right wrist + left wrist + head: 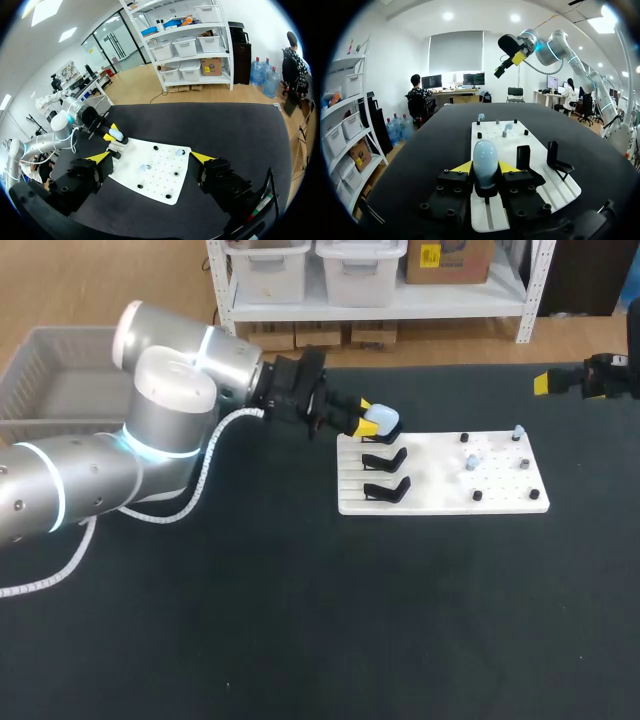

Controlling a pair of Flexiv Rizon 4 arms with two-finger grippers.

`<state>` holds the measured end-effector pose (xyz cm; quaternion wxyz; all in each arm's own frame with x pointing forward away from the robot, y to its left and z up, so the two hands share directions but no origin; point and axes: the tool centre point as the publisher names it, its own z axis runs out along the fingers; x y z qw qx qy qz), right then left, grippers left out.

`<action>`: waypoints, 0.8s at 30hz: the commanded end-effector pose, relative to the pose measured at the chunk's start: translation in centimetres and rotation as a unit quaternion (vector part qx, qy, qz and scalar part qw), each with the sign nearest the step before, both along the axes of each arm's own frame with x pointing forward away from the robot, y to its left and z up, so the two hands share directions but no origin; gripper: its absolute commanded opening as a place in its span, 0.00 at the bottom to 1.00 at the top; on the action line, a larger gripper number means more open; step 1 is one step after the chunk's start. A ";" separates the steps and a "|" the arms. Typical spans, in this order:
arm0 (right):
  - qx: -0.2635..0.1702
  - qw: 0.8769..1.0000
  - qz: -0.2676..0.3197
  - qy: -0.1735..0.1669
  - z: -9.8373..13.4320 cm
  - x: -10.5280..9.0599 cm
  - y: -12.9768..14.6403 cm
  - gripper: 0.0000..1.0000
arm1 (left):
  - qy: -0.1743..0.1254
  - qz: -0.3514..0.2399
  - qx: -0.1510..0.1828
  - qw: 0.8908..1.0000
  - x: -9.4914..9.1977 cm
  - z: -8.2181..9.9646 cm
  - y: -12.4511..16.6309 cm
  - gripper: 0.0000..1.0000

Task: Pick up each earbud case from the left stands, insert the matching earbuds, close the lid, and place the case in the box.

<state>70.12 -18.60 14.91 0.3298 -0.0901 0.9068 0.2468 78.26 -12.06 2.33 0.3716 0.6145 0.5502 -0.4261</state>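
Left gripper (485, 167): yellow tips pinching the pale blue earbud case (485, 154) from both sides, case upright between them. The case is at the back left corner of the white board (440, 495), just behind two bare black stands (385, 458). Whether it rests on a stand cannot be told. Two pale earbuds (472, 462) sit among the pegs on the board's right half. Right gripper (150, 159): fingers spread wide, holding nothing, high off the board's right side. Grey box (60, 390) at the table's left edge.
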 end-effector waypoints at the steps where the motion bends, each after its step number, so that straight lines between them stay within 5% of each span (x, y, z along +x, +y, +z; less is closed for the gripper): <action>1: -0.001 1.000 0.000 0.000 0.0 0.0 0.0 1.00 | -0.003 0.011 -0.016 1.000 -0.8 0.3 0.2 0.00; 18: -0.001 1.000 0.000 0.000 0.0 0.0 0.0 1.00 | -0.020 0.021 -0.160 0.987 -4.2 6.4 -0.2 0.00; 24: -0.001 1.000 0.000 0.000 0.0 0.0 0.0 1.00 | -0.020 0.034 -0.176 0.984 -5.3 8.0 -0.4 0.00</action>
